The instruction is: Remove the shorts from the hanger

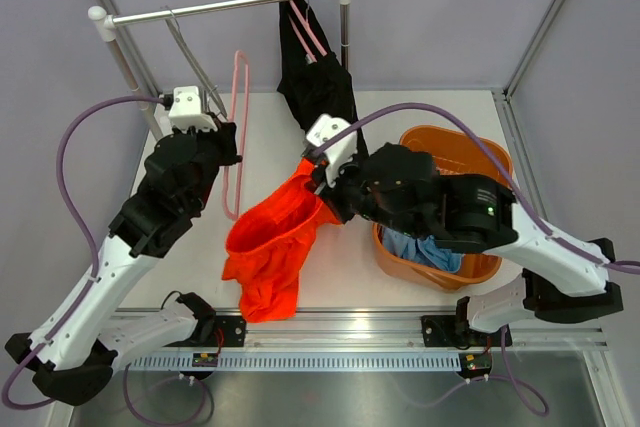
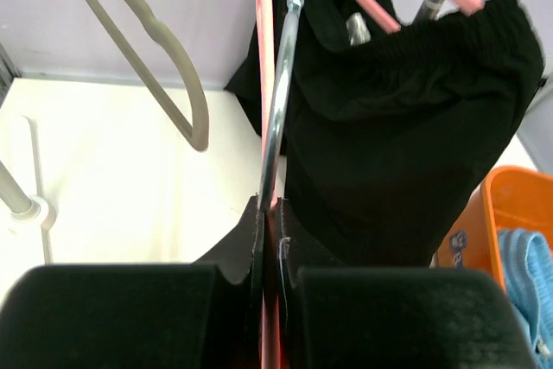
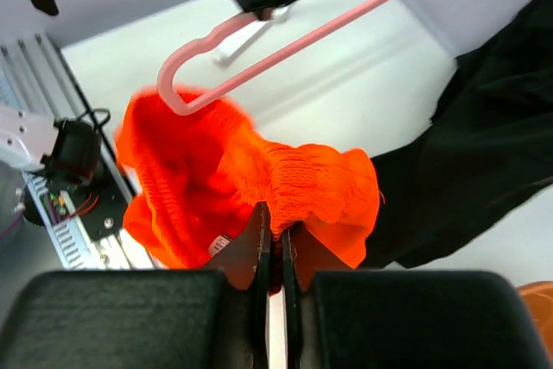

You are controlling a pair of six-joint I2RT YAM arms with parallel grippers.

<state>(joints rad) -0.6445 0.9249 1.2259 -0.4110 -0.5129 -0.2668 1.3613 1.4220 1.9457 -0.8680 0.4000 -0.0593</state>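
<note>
The orange shorts [image 1: 268, 252] hang bunched over the table, and my right gripper [image 1: 322, 179] is shut on their waistband [image 3: 302, 187]. My left gripper [image 1: 232, 142] is shut on a pink hanger [image 1: 238, 97] at the base of its metal hook [image 2: 276, 110]. The hanger's curved end [image 3: 173, 92] hangs free, just clear of the orange shorts. The black shorts [image 1: 315, 77] hang on another pink hanger [image 1: 305, 32] from the rack bar [image 1: 220, 5]. The light blue shorts [image 1: 425, 247] lie in the basket.
An orange basket [image 1: 470, 152] stands on the table's right side under my right arm. An empty grey hanger [image 1: 190, 52] hangs from the bar at the left. The rack's posts [image 1: 345, 17] stand at the back. A metal rail [image 1: 330, 327] runs along the near edge.
</note>
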